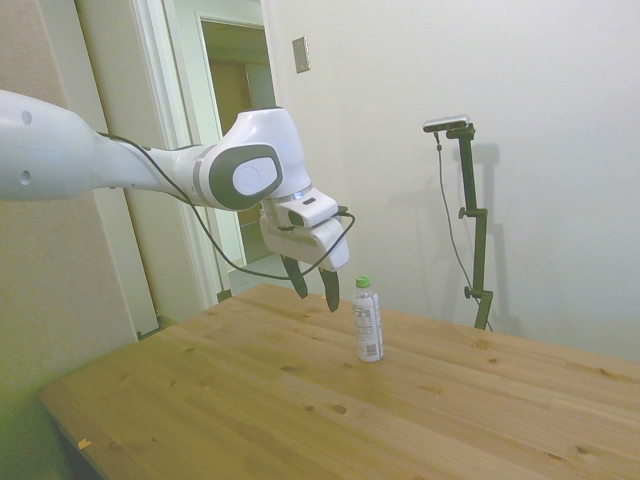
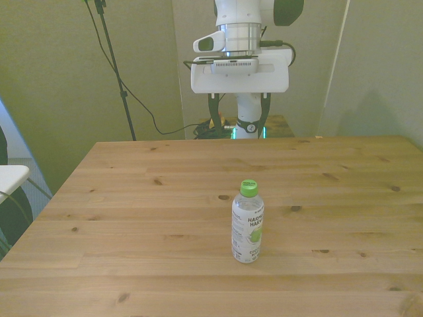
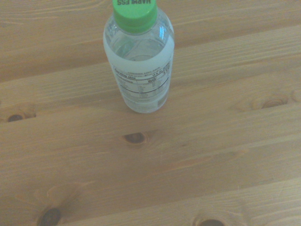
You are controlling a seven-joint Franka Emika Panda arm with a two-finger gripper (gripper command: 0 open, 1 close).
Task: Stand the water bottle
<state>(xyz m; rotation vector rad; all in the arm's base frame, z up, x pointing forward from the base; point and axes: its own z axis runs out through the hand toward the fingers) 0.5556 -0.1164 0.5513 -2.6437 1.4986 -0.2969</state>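
One water bottle [image 1: 368, 322] [image 2: 247, 223] [image 3: 139, 57] is seen, with one green cap [image 2: 248, 188] on it. One wooden tabletop [image 2: 132, 198] is seen. One end effector [image 1: 316, 292] is seen, with two fingers.

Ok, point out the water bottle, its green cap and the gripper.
water bottle [image 2: 246, 231], front view, on the white label.
green cap [image 1: 363, 282], side view, on the cap's side.
gripper [image 1: 315, 292], side view, midway between the dark fingertips.

White arm [image 1: 120, 165] outstretched, wrist bent downward; pincer [image 1: 315, 285] spread wide, empty, held aloft.
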